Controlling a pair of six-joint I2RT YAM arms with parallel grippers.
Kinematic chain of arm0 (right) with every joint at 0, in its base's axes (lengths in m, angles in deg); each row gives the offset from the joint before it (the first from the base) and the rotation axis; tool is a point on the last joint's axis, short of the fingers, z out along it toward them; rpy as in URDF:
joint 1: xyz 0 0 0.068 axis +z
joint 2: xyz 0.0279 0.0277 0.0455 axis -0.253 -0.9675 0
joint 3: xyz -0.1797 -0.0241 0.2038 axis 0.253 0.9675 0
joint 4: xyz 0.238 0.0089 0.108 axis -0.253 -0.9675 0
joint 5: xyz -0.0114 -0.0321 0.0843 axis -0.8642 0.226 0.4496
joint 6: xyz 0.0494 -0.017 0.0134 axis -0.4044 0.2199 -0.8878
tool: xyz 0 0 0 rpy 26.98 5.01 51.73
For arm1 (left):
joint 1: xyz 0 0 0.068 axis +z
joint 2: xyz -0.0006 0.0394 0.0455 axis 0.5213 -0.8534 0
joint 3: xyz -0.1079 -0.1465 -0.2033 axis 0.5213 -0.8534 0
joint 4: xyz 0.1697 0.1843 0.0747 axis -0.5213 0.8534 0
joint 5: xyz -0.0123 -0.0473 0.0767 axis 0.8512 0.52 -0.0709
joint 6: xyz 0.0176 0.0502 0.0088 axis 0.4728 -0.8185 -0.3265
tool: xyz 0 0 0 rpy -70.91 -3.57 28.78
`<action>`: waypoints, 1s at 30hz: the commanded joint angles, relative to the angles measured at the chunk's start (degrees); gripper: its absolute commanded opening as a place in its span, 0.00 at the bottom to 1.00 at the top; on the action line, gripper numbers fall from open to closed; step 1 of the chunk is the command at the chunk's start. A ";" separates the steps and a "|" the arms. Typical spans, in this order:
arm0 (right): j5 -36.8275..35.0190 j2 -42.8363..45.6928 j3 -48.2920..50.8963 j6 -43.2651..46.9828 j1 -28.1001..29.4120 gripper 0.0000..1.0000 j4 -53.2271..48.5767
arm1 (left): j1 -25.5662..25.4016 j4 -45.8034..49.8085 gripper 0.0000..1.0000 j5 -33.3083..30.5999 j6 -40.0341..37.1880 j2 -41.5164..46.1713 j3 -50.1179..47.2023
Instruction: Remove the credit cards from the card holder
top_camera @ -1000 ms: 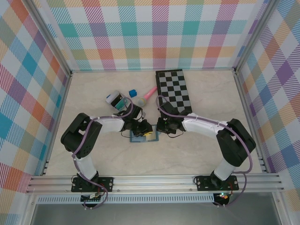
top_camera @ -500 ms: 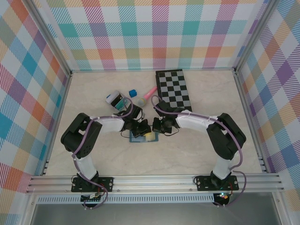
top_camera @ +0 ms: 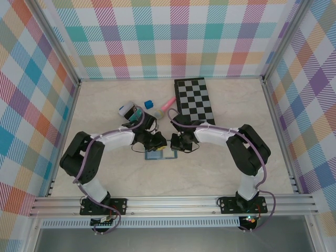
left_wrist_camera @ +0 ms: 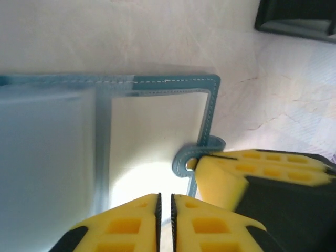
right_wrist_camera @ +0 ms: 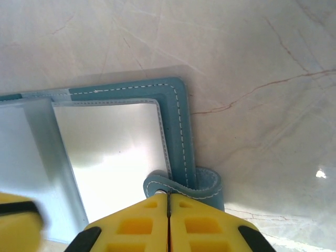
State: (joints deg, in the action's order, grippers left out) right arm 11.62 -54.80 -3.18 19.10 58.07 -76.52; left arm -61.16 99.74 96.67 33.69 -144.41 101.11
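On the pale marbled surface (top_camera: 105, 173), inside checkered walls (top_camera: 173, 37), your left fingers (left_wrist_camera: 131, 226) stand nearly together over the clear sleeve (left_wrist_camera: 152, 142); you cannot tell if they pinch anything. The slate-blue folding card holder (top_camera: 157, 155) lies open between both arms, near the middle. Your right fingers (right_wrist_camera: 205, 226) are closed on its small blue strap tab (right_wrist_camera: 202, 185) at the right edge.
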 commanded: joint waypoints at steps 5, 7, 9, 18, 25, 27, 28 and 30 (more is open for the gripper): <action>-0.82 -1.35 -1.05 0.13 -0.27 0.09 -2.65 | 6.23 11.14 0.43 -4.42 -3.59 7.07 -2.24; -0.61 -1.64 -1.14 0.11 -0.26 0.09 -2.49 | 6.86 10.65 0.46 -4.00 -3.70 7.47 -3.10; -0.43 -1.89 -1.15 -0.03 -0.26 0.09 -2.56 | 6.97 9.78 0.49 -3.57 -3.48 7.33 -3.61; -0.24 -2.37 -1.32 -0.28 -0.26 0.09 -2.78 | 6.97 6.67 0.47 -0.70 -3.61 3.39 -3.87; -0.14 -2.59 -1.52 -0.30 -0.27 0.09 -2.94 | 6.98 4.37 0.44 1.26 -3.44 1.39 -4.49; -0.18 -2.69 -1.51 -0.32 -0.15 0.09 -3.11 | 6.96 4.17 0.44 1.47 -3.39 0.93 -4.56; -0.09 -2.78 -1.50 -0.42 -0.18 0.09 -3.11 | 6.93 4.23 0.44 1.38 -3.43 0.75 -4.57; -0.07 -2.86 -1.50 -0.37 -0.17 0.09 -3.10 | 6.93 4.04 0.44 1.74 -3.33 0.42 -4.58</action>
State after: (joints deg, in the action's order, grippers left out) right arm 11.58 -55.83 -4.01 19.10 58.07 -76.89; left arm -54.40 104.71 96.98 31.04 -142.99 97.24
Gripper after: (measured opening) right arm 0.092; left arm 0.443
